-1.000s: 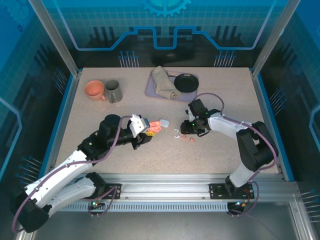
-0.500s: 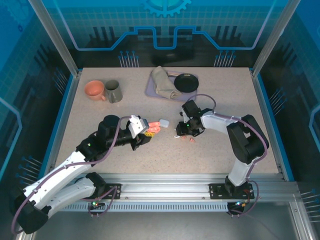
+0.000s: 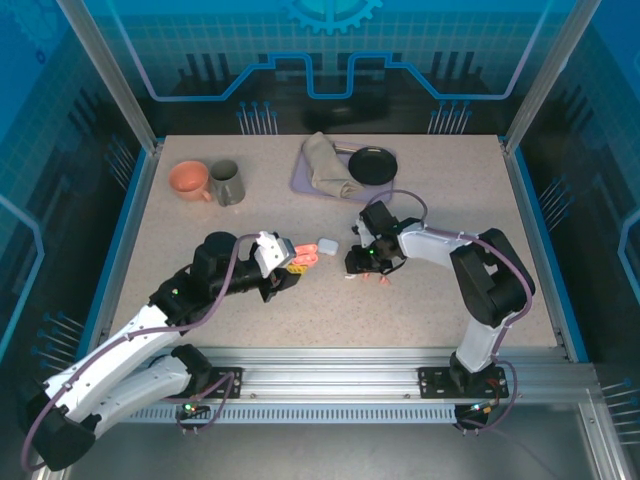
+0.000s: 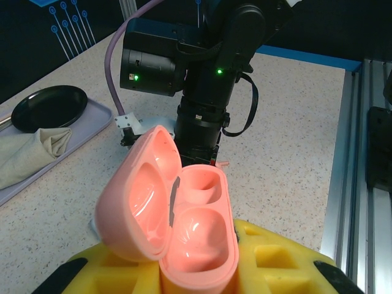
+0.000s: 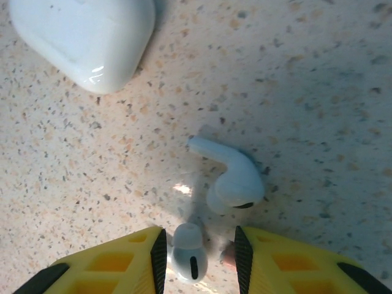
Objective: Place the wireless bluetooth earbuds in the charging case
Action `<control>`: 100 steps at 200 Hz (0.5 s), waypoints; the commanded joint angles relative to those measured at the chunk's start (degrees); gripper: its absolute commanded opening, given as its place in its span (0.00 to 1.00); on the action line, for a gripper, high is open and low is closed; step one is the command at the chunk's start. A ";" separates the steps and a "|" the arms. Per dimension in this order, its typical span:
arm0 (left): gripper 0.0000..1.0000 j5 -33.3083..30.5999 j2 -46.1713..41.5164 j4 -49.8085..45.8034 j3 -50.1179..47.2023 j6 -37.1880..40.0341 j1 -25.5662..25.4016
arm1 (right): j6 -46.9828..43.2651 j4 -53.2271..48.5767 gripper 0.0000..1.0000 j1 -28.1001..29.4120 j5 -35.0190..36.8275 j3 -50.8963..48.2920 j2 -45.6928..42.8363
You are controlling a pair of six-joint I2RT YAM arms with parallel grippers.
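Nothing seated so far. Left gripper (image 4: 196, 269) pinches the pink case (image 4: 184, 226), lid open, both wells empty. Right gripper (image 5: 197, 257) straddles one white earbud (image 5: 187, 251) on the table (image 5: 306, 92); clamped or not, cannot tell. Second white earbud (image 5: 233, 180) lies at one o'clock of it, white case (image 5: 86, 37) at eleven. All insertions outstanding

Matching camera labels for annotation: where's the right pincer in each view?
Top external: right pincer mid-table, picture-right of the pink case.
Left wrist: right pincer upper centre, black, behind the open pink case, tips hidden.
Right wrist: right pincer at bottom edge, yellow fingers straddling a white earbud.
Shared landmark: the speckled tabletop.
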 commanded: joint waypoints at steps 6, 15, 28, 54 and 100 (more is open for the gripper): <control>0.00 -0.83 -0.81 -0.31 -1.02 -0.46 -0.36 | -1.08 0.13 0.37 1.03 -3.71 0.24 0.01; 0.00 -0.91 -0.80 -0.31 -1.01 -0.36 -0.39 | -1.36 -0.42 0.37 1.09 -3.96 0.13 -0.74; 0.00 -0.97 -0.78 -0.31 -0.98 -0.23 -0.36 | -1.64 -0.98 0.37 1.08 -3.52 -0.12 -2.92; 0.00 -0.98 -0.69 -0.23 -1.01 -0.19 -0.40 | -0.21 -2.22 0.42 0.79 2.24 -1.05 -9.32; 0.00 -0.66 -0.69 0.73 -1.40 -0.56 -0.37 | 9.70 -1.65 0.44 1.77 9.36 -6.50 -15.91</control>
